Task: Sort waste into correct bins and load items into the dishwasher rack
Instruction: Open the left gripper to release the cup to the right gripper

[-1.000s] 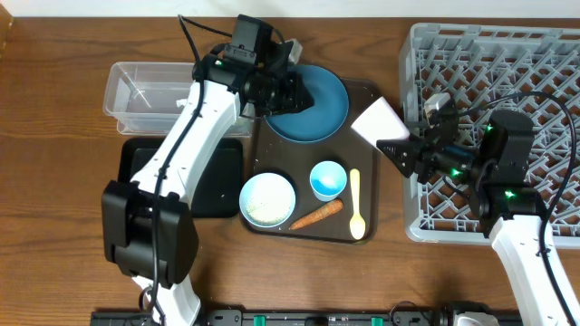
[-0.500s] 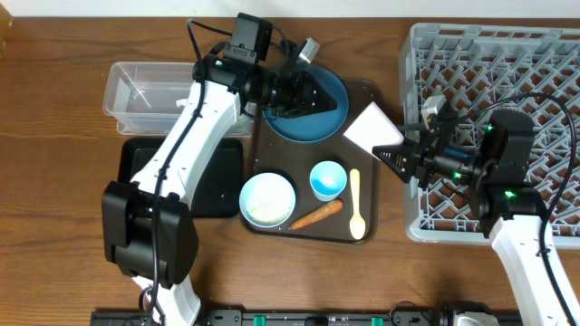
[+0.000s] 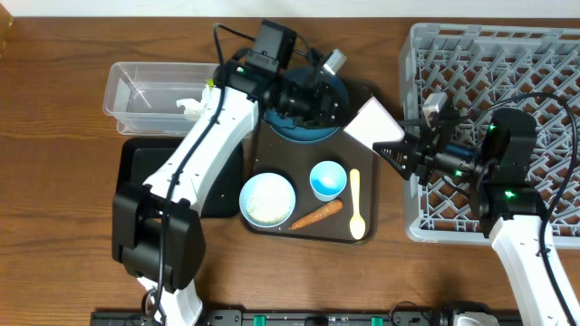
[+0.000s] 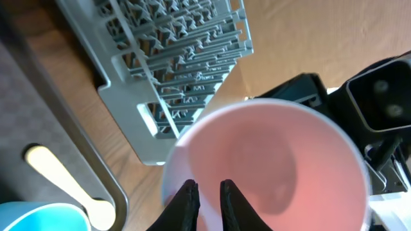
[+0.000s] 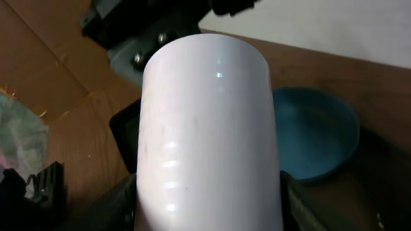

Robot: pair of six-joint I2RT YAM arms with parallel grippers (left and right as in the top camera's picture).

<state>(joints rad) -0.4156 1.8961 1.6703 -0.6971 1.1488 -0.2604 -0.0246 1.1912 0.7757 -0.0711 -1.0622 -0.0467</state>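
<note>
From overhead, the left arm crosses the dark blue dish [image 3: 304, 132] and hides most of it. The left tool [image 3: 332, 102] is lost among the dark wrist parts, so its state cannot be read here. The right tool [image 3: 391, 145] grips the pink cup [image 3: 367, 125] over the right edge of the dark brown tray [image 3: 337, 232], just left of the dishwasher rack [image 3: 507, 54]. On the tray, the white bowl [image 3: 267, 199], light blue cup [image 3: 328, 179], carrot stick [image 3: 316, 215] and cream spoon [image 3: 356, 204] lie uncovered with room around them. The tissue [image 3: 190, 107] sits at the right end of the clear tub [image 3: 145, 91]. The black tray [image 3: 140, 167] is partly under the arm. In the left wrist view, the tool's fingers [image 4: 189, 196] are drawn nearly together with nothing visible between them, in front of the pink cup's [image 4: 270, 160] open mouth; whether they touch its rim is unclear. The rack [image 4: 173, 45] and spoon [image 4: 58, 170] are cut off by the frame. In the right wrist view, the pink cup [image 5: 205, 128] fills the middle and partly hides the fingers clamped on it. The blue dish [image 5: 314, 135] shows to its right, on the counter side.
</note>
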